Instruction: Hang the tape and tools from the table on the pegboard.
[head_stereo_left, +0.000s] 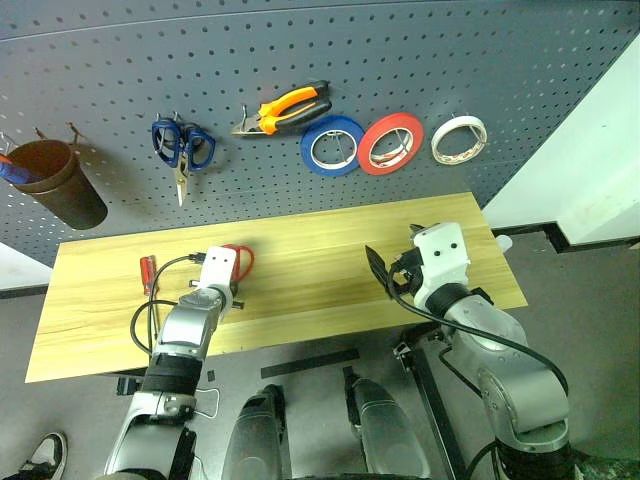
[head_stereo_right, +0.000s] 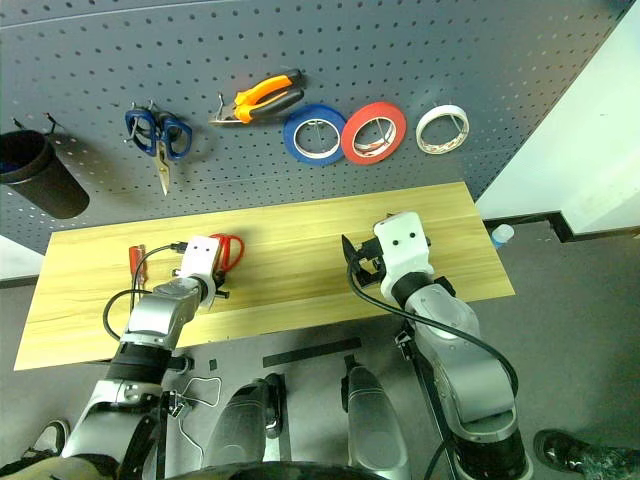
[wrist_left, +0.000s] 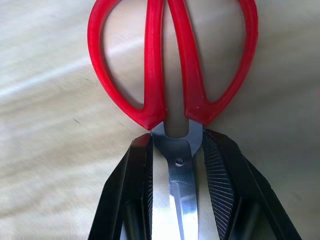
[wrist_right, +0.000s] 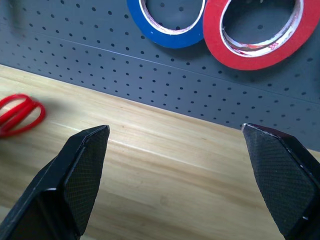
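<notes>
From the head view, the left gripper (head_stereo_left: 232, 272) sits at the red-handled scissors (head_stereo_left: 240, 260) on the table (head_stereo_left: 320, 250), handles toward the pegboard (head_stereo_left: 400, 60). At the left wrist, 2 fingers (wrist_left: 220, 175) pinch the blades near the pivot, the long axis running straight ahead. The right gripper (wrist_right: 175, 175) hangs spread wide, empty, well apart.

The pegboard (head_stereo_left: 420, 60) — dark grey, gridded with small holes — carries the orange-and-black pliers (head_stereo_left: 285, 108) hung near its middle and the cream-white tape (head_stereo_left: 459, 139) to their right. Below the pegboard, on the light wooden table (head_stereo_left: 320, 270), lie the red-handled scissors (wrist_left: 172, 75) — blades pinched between black fingers (wrist_left: 220, 175) — and, further left, the small red-handled screwdriver (head_stereo_left: 147, 272).
</notes>
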